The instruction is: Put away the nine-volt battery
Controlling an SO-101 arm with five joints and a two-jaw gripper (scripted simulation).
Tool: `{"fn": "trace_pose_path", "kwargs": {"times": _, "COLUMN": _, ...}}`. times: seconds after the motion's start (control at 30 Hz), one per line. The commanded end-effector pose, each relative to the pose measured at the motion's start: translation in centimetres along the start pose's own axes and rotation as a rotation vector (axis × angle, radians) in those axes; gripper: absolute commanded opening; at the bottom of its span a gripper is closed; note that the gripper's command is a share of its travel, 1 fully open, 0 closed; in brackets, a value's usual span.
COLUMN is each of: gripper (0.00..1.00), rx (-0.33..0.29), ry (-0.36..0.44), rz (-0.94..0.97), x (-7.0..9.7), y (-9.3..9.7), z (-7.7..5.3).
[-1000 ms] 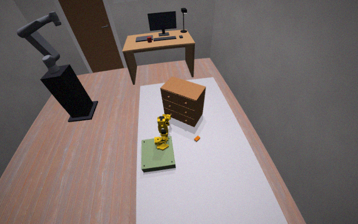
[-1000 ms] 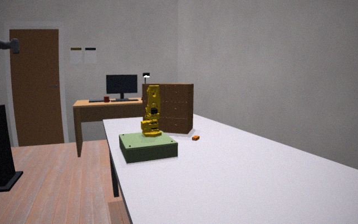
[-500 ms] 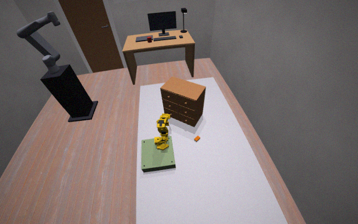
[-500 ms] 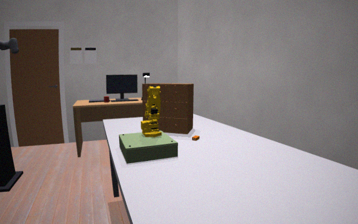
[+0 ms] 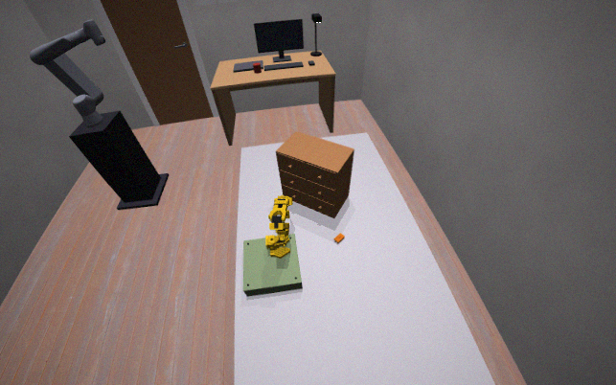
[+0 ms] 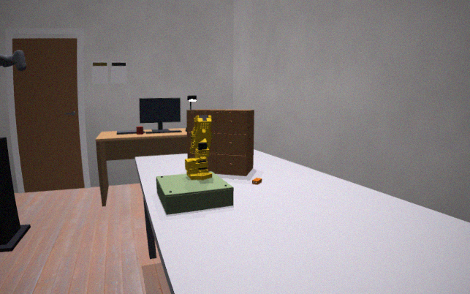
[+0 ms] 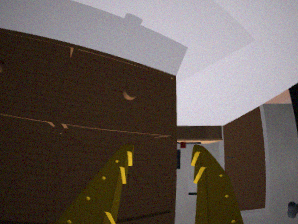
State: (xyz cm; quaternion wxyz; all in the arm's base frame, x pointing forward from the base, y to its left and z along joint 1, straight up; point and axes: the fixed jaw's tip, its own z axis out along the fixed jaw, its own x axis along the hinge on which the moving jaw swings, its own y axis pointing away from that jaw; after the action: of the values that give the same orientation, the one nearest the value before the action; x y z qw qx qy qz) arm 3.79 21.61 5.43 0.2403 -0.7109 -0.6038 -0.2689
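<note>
The orange nine-volt battery (image 5: 339,237) lies on the white table to the right of my arm, and it also shows in the exterior view (image 6: 256,181). The brown chest of drawers (image 5: 315,174) stands behind it with all six drawers shut. My yellow arm is folded upright on its green base (image 5: 271,266). My gripper (image 5: 284,201) is raised and points at the chest front (image 7: 87,143). In the wrist view the two fingers stand a little apart with nothing between them. The battery is not in the wrist view.
A desk (image 5: 274,77) with a monitor, keyboard and lamp stands beyond the table. A grey arm on a black pedestal (image 5: 116,158) stands on the floor at the left. A brown door (image 6: 47,113) is in the back wall.
</note>
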Motion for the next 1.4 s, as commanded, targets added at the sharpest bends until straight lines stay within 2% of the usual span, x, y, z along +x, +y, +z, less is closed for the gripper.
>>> {"fn": "trace_pose_path", "kwargs": {"times": 0.0, "gripper": 0.21, "rx": 0.006, "ry": -0.04, "rz": 0.004, "x": -0.9, "y": -0.2, "z": -0.8}}
{"fn": "trace_pose_path", "kwargs": {"times": 0.43, "gripper": 0.21, "rx": 0.004, "ry": -0.15, "rz": 0.007, "x": -3.0, "y": -0.2, "z": -3.6}}
{"fn": "trace_pose_path", "kwargs": {"times": 0.5, "gripper": 0.21, "rx": 0.004, "ry": -0.15, "rz": 0.007, "x": -3.0, "y": -0.2, "z": -3.6}}
{"fn": "trace_pose_path", "kwargs": {"times": 0.77, "gripper": 0.21, "rx": 0.002, "ry": -0.215, "rz": 0.008, "x": -4.6, "y": -0.1, "z": -5.2}}
{"fn": "trace_pose_path", "kwargs": {"times": 1.37, "gripper": 0.21, "rx": 0.002, "ry": -0.215, "rz": 0.008, "x": -4.6, "y": -0.1, "z": -5.2}}
